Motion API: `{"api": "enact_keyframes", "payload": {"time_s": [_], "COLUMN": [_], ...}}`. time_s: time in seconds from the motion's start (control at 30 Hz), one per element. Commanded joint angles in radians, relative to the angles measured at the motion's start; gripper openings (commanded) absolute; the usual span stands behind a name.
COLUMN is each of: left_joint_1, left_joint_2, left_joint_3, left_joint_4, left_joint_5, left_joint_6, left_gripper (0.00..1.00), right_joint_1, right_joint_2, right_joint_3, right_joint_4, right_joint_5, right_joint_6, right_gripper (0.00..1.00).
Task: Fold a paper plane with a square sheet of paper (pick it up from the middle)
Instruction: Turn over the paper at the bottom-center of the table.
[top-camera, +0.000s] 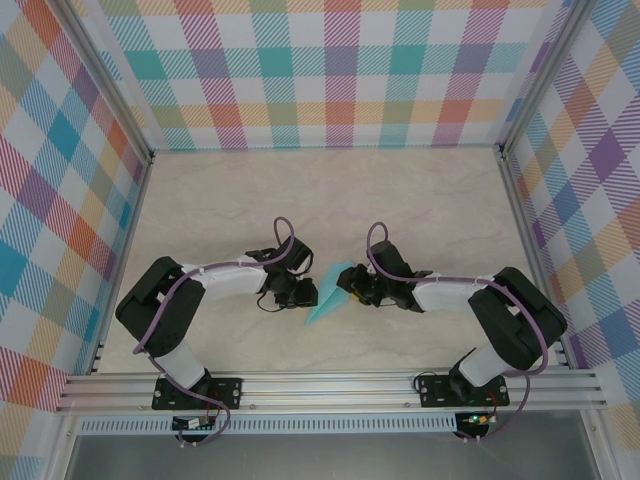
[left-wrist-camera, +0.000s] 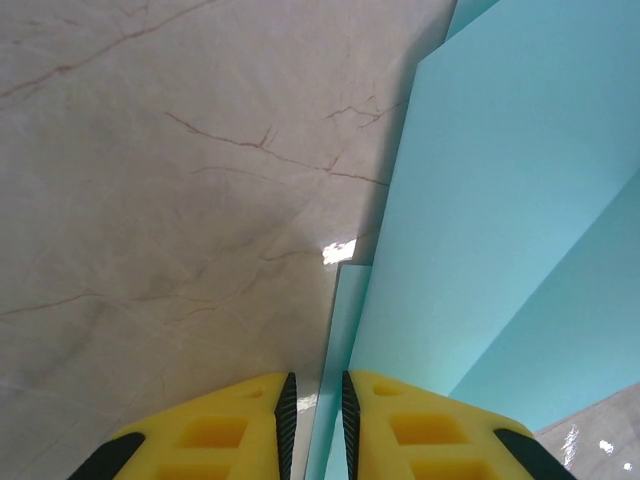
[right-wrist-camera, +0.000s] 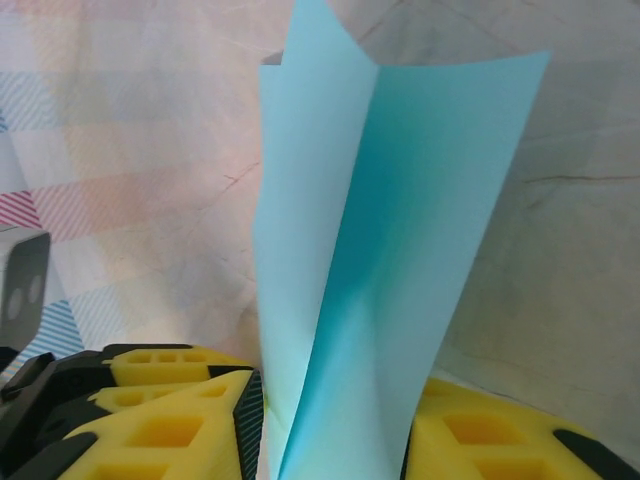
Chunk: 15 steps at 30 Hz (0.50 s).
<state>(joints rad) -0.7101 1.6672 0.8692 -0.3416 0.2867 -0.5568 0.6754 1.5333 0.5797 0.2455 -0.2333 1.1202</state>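
Note:
The turquoise sheet of paper (top-camera: 326, 298) is folded into layered flaps and rests between the two arms at mid-table, with a narrow point toward the near left. My right gripper (top-camera: 352, 288) is partly open around its right end. In the right wrist view, the creased paper (right-wrist-camera: 400, 200) rises out from between the yellow fingers (right-wrist-camera: 170, 430) of that gripper (right-wrist-camera: 330, 425). My left gripper (top-camera: 303, 293) is at the paper's left side. In the left wrist view, its jaws (left-wrist-camera: 315, 390) stand narrowly apart around a thin flap edge (left-wrist-camera: 345, 330) of the paper (left-wrist-camera: 500, 200).
The marble-patterned tabletop (top-camera: 300, 200) stretches behind the arms. Checkered walls (top-camera: 330, 70) close off the back and both sides. An aluminium rail (top-camera: 330, 385) carrying the arm bases runs along the near edge.

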Motion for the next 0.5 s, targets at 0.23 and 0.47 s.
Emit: {"api": "enact_keyframes", "payload": {"time_s": [0.23, 0.47], "left_joint_1": [-0.005, -0.003], "left_joint_2": [0.024, 0.010], "left_joint_3": [0.001, 0.001], "left_joint_4": [0.023, 0.016], "left_joint_5": [0.036, 0.033], "left_joint_6": [0.005, 0.002], "left_gripper": [0.22, 0.22], "right_joint_1": [0.005, 0.014], "right_joint_2": [0.063, 0.134], "right_joint_3": [0.040, 0.102], "right_joint_4": [0.065, 0.101], "right_joint_5": [-0.035, -0.063], "right_joint_6": [0.001, -0.018], "right_gripper": [0.43, 0.36]}}
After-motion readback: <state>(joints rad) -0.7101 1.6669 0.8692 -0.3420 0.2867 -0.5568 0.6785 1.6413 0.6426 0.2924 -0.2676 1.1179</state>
